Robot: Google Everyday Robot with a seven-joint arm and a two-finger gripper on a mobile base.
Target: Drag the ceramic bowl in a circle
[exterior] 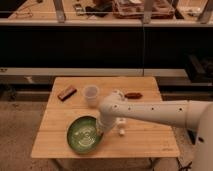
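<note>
Your white arm reaches in from frame right, wrist bent downward; tool (101, 130) clamped tight on the glossy green ceramic bowl (83, 136) rim, lower-left wooden worktop (145, 142).

White arm (150, 111) stretches out, bent at the elbow; its hand (102, 131) points straight down below (fingers closed).

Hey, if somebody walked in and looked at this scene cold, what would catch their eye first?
The big white robot arm reaches in from the right of the view across the wooden table, its end effector shut at the right rim of the ceramic bowl. That glossy green bowl sits near the table's front edge; a small white cup stands behind it.
</note>
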